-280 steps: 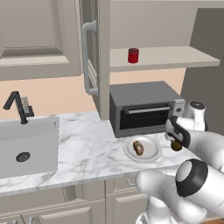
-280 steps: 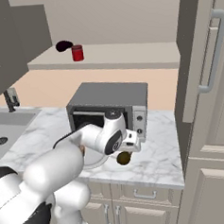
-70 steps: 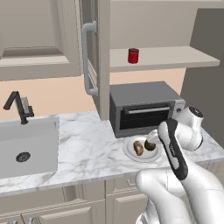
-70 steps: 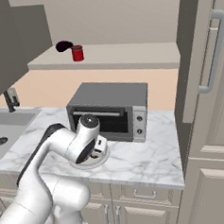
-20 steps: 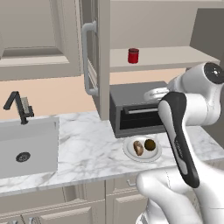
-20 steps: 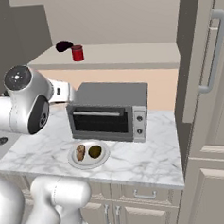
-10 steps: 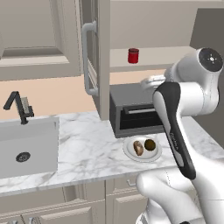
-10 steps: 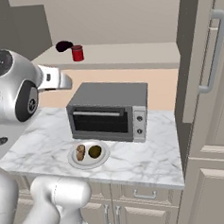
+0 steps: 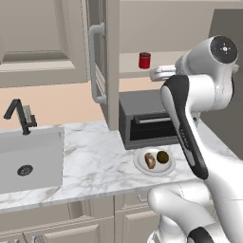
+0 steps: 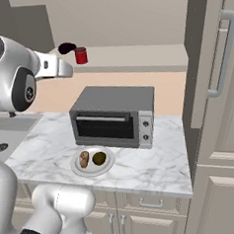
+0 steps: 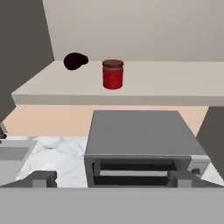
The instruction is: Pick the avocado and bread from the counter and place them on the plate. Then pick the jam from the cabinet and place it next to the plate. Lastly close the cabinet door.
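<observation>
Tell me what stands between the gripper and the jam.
Nothing. In the hand view, the jam stands straight ahead on the cabinet shelf, with bare air above the toaster oven before it.

Below me, mid-frame, sits a grey toaster oven [image 10: 113, 117]; a sink [image 9: 29, 159] with black faucet [image 9: 19, 115] fills the left; a dark round object [image 11: 75, 61] lies upper left.

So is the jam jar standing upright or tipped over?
Upright: the jam stands on the cabinet shelf, lid on top.
</observation>
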You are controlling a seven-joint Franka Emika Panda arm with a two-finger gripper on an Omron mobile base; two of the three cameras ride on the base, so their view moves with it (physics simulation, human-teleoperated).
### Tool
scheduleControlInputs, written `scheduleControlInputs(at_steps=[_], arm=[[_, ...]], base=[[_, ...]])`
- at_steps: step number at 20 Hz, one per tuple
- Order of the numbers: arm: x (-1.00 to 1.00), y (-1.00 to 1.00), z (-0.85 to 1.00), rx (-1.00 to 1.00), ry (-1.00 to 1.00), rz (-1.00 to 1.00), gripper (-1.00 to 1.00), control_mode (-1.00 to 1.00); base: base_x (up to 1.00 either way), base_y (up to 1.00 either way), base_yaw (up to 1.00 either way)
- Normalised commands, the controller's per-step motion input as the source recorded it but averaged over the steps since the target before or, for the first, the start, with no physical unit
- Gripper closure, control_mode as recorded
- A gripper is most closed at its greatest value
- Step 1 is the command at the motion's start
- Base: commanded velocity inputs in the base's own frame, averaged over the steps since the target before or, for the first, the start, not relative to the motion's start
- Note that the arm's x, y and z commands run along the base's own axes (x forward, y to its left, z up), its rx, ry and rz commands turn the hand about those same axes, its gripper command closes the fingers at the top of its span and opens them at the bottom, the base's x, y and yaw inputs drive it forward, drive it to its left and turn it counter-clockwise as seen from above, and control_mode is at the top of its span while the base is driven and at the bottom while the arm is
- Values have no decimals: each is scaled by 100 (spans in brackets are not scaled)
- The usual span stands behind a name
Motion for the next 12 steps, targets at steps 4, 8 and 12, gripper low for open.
scheduleControlInputs(at_steps=[4, 8, 12], arm=[[32, 4, 26, 0, -7, -2, -100, -100], [31, 0, 10, 0, -7, 0, -100, -100], [25, 0, 0, 0, -7, -1, -100, -100]], base=[[0, 0, 0], [0, 0, 0], [0, 0, 0]])
